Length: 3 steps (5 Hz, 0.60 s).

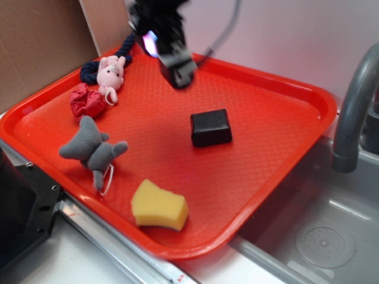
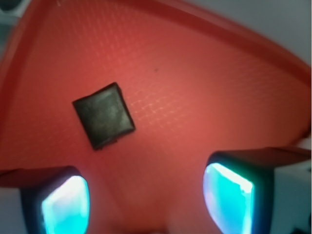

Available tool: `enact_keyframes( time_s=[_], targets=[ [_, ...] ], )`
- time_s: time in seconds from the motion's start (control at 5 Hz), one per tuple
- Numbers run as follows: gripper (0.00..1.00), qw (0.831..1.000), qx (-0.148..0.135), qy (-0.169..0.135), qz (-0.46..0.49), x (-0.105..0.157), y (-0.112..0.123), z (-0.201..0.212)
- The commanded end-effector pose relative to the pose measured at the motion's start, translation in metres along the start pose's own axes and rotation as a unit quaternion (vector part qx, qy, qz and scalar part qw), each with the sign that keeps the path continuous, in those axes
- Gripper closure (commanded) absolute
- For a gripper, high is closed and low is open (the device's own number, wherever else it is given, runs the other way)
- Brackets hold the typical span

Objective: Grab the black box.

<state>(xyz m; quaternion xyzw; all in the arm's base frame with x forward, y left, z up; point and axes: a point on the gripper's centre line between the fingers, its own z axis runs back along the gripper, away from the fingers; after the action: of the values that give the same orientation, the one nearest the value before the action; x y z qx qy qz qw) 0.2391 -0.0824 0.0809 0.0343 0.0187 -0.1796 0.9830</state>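
Note:
The black box is a small matte block lying flat near the middle of the red tray. My gripper hangs in the air above the tray's far side, up and left of the box, not touching it. In the wrist view the black box lies ahead of the gripper, nearer the left finger. The jaws stand wide apart with only bare tray floor between them, so the gripper is open and holds nothing.
On the tray's left lie a pink plush, a navy rope, a red crumpled cloth and a grey plush. A yellow sponge sits near the front edge. A grey faucet and sink stand right.

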Motion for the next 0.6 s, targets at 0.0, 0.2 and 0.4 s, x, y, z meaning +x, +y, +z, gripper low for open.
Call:
enact_keyframes(
  time_s=[0.0,0.2,0.4],
  targets=[
    [0.0,0.997,-0.03,-0.032,-0.059,-0.004,-0.028,-0.043],
    [0.0,0.997,-0.015,-0.038,-0.063,-0.002,-0.021,-0.052],
    [0.0,0.997,0.002,-0.055,-0.053,0.004,-0.001,-0.041]
  ],
)
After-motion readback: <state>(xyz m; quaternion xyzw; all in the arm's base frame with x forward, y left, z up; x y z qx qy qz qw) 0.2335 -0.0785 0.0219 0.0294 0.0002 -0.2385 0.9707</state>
